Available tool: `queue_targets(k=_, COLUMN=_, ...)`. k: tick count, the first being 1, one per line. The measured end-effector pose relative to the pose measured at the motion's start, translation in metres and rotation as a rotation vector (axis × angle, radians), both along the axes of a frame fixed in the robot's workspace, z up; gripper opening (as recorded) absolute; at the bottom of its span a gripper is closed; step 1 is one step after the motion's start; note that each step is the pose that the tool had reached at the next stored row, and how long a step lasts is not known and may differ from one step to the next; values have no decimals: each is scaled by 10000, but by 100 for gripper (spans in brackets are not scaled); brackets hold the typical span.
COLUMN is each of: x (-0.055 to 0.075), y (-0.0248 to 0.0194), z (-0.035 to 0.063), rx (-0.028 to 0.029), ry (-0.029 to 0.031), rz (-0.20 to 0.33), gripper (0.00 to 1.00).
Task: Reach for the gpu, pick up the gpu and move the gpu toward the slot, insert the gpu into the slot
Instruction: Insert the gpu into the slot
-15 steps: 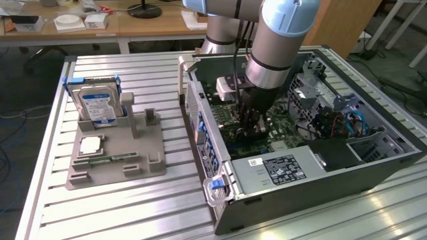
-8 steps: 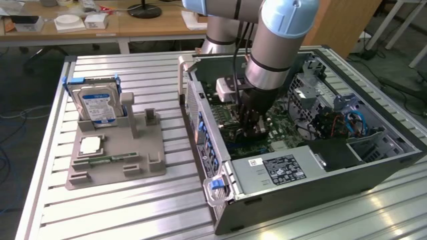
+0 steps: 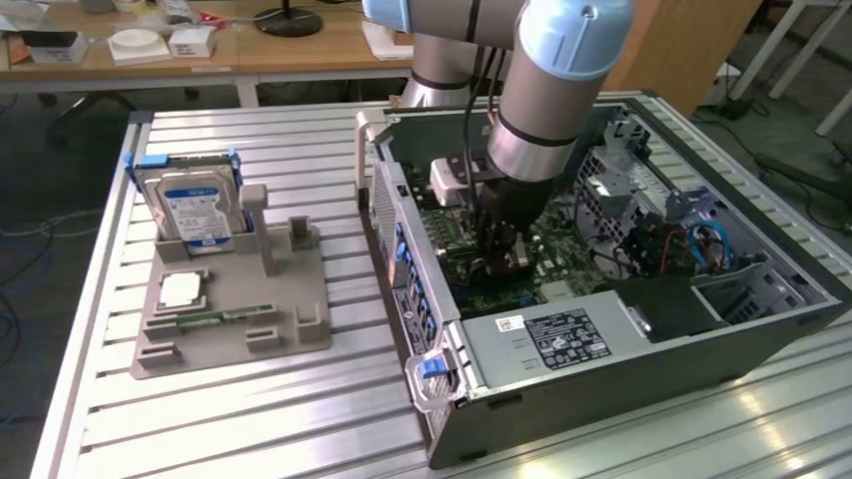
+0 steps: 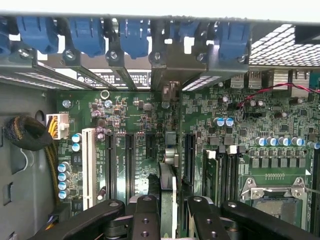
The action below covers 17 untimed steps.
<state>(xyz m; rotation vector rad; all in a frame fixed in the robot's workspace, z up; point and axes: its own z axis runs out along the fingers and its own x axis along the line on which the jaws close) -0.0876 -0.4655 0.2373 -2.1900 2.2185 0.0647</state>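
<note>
My gripper point(image 3: 504, 261) reaches down into the open computer case point(image 3: 745, 329), close over the green motherboard point(image 4: 130, 112). In the wrist view its black fingers point(image 4: 145, 217) are shut on the gpu point(image 4: 168, 197). The gpu is a thin card seen edge-on, standing upright, with its pale bracket end point(image 4: 170, 92) toward the case's rear wall. The long dark-blue slot point(image 4: 189, 155) runs parallel to the card and right beside it. The card's lower edge is hidden, so I cannot tell whether it touches the slot.
Other long slots point(image 4: 111, 160) and a white one point(image 4: 89, 167) lie on the card's other side, and the silver processor socket point(image 4: 272, 192) lies beyond the slot. Blue latches point(image 4: 87, 32) line the rear wall. Outside the case, a grey holder point(image 3: 233, 299) carries a hard drive point(image 3: 198, 205).
</note>
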Motion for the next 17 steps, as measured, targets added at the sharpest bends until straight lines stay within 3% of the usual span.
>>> queue_targets(k=17, x=-1, y=1, z=-4, rx=7, ry=-2, rz=-2, gripper=27)
